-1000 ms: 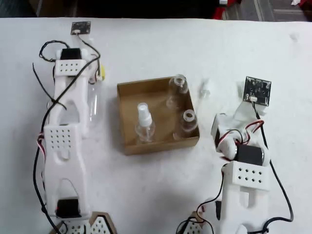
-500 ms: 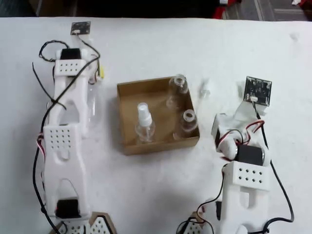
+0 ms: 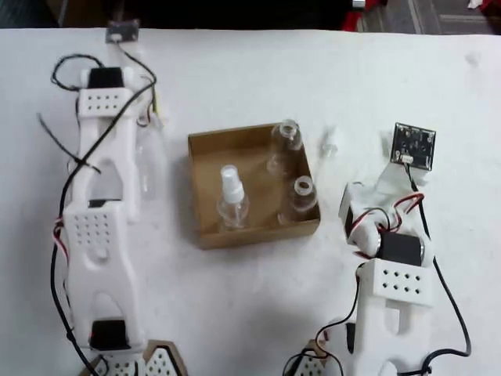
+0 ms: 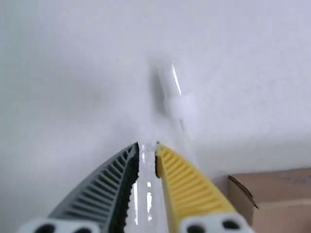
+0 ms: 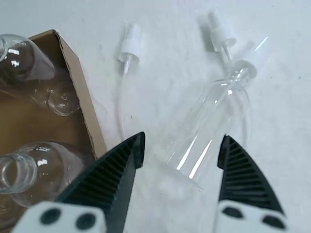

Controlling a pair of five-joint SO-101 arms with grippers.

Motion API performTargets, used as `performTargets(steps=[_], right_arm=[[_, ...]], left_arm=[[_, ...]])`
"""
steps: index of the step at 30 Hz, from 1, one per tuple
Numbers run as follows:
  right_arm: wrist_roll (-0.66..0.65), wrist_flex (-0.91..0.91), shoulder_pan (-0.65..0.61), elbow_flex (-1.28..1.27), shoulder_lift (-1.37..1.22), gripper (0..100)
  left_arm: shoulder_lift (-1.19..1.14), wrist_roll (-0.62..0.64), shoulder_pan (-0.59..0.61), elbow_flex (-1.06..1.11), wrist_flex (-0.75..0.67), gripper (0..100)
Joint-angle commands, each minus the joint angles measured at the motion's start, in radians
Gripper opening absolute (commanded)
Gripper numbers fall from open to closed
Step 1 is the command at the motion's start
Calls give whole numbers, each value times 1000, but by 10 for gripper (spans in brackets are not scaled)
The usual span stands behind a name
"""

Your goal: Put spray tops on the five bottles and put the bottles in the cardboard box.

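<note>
1. High view is showing the cardboard box (image 3: 250, 235) holding three standing bottles. The topped bottle (image 3: 232, 196) is sitting in the box's left half. The far open bottle (image 3: 286, 145) and near open bottle (image 3: 300, 196) are standing along its right wall, both lacking sprayers.
2. Loose spray top (image 3: 329, 144) is lying just right of the box.
3. Left gripper (image 4: 146, 148) is pinching the left bottle (image 3: 149, 160), which is lying left of the box. A white sprayer is showing beyond the tips; its seating is unclear.
4. Right gripper (image 5: 183, 141) is hanging spread wide over the right bottle (image 5: 209, 121), which is lying right of the box. A second spray top (image 5: 221, 34) is lying near the bottle's neck.
5. Judging: one bottle of five is looking finished. At least two cappings and two boxings are remaining.
</note>
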State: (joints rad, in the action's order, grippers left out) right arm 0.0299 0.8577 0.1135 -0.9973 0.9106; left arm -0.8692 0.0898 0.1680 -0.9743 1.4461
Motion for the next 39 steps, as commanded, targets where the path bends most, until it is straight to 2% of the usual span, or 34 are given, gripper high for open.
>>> performTargets(steps=[1,4,7,14,21,29,35,39], right_arm=[[0,-19,-12,5,10,209],[-2,-21,-12,-8,15,209],[-2,-21,-12,-11,18,209],[-2,-21,-12,-11,12,209],[-2,-35,-28,-29,19,209],[-2,-58,-28,-32,10,209],[-2,-62,-28,-32,10,209],[-2,-64,-28,-32,10,209]], left_arm=[[188,-9,-1,-8,38,64],[196,-35,5,-15,58,142],[163,-35,18,-8,21,232],[-16,-41,108,-18,-44,225],[-128,-41,96,-18,-83,225],[-150,-40,65,-17,-94,221],[-143,-37,61,-18,-92,91],[-137,-35,59,-18,-92,73]])
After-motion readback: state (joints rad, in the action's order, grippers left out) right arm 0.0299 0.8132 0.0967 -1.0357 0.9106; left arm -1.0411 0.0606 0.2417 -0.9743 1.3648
